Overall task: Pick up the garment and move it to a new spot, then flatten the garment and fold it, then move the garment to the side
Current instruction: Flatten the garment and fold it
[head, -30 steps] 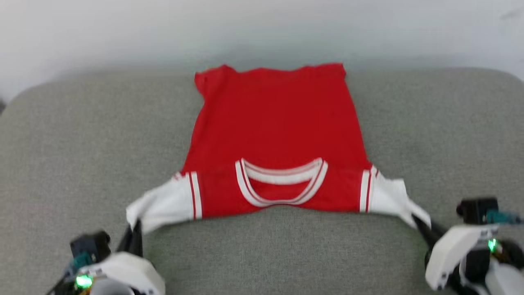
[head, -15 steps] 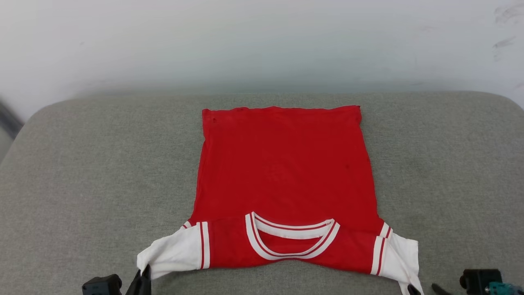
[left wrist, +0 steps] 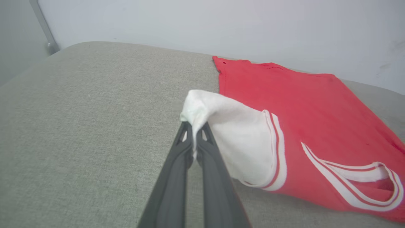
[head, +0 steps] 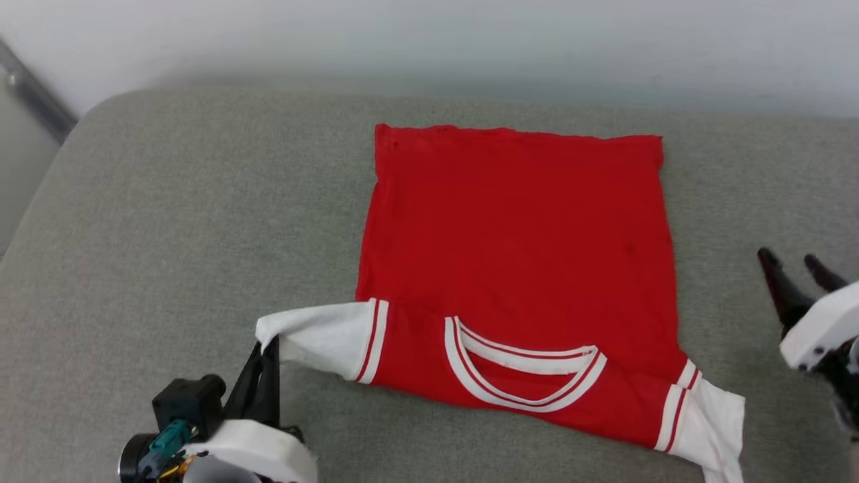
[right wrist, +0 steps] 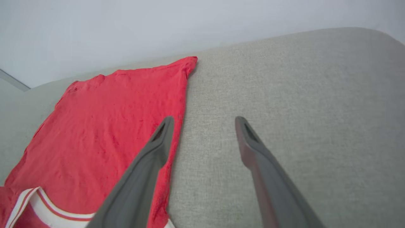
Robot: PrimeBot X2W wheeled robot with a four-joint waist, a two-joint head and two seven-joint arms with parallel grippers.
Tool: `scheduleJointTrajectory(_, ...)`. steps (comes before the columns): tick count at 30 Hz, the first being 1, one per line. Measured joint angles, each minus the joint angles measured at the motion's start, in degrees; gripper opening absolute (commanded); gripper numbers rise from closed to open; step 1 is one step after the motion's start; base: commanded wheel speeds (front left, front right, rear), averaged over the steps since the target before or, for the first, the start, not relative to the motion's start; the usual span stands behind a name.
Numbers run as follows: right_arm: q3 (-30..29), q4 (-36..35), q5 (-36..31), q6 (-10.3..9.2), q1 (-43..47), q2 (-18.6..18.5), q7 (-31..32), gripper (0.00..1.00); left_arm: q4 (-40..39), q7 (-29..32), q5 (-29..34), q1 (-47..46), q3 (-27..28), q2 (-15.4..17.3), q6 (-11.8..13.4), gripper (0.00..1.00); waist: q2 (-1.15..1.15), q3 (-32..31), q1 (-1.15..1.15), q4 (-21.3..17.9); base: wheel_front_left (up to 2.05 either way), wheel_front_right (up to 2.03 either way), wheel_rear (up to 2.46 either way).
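Jaws at the left gripper (head: 268, 345): clamped tight on the tip of the garment's white left sleeve (head: 322, 335), with the cloth raised just off the surface. Jaws at the right gripper (head: 788, 258): spread wide, gripping nothing, poised above bare upholstery near the garment's right edge.

Largest first: broad grey cushion (head: 168, 215), set against a pale wall (head: 429, 40). On it, right of centre, the garment (head: 517, 221), spread mostly flat with plain red showing, hem toward the wall and collar (head: 523, 376) toward the robot. Shoulder line slanted, lower on the right. Right sleeve (head: 715, 422) loose and rumpled at the near right corner.

Probably mid-flattening, judging by that layout. To do it well:
- Draw the left sleeve outward and low, keeping tension gentle so the red body does not slide.
- Set the sleeve down fully before letting go.
- Bring the right gripper down onto the rumpled right sleeve, pinching cloth only, not the cushion cover.
- Pull both sleeves evenly to square the shoulder line with the hem.
- Check the band across the shoulders: seemingly doubled over, hard to confirm.

As for containers: nothing that holds contents, just the cushion bearing the garment.
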Motion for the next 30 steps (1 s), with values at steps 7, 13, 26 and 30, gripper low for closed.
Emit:
scheduleJointTrajectory(7, -1.59, 15.41, 0.86, 0.00, -21.12, -7.34, 10.10, 1.00, -0.18, -3.10, 1.34, -7.64, -3.22, -3.71, -2.16, 0.00, 0.00, 7.91, 0.01, 5.66, 0.00, 0.00, 0.00)
scheduleJointTrajectory(13, -2.15, 22.49, -2.09, 0.00, -35.02, -10.74, 19.54, 1.00, 0.60, -5.42, 2.13, -12.17, -5.47, -6.12, -4.28, 0.00, 0.00, 14.37, 0.01, 10.10, 0.00, 0.00, 0.00)
scheduleJointTrajectory(26, -5.33, 28.24, -8.80, 0.01, -48.55, -12.79, 29.92, 1.00, 2.88, -8.27, 2.93, -17.27, -7.45, -9.10, -7.43, 0.00, 0.00, 26.23, 0.00, 17.43, 0.00, 0.00, 0.00)
scheduleJointTrajectory(30, -7.51, 29.16, -9.56, 0.03, -49.70, -13.12, 33.74, 0.67, 4.08, -8.64, 2.87, -17.68, -7.21, -9.45, -7.82, 0.00, 0.00, 27.26, 0.00, 18.56, 0.00, 0.00, 0.00)
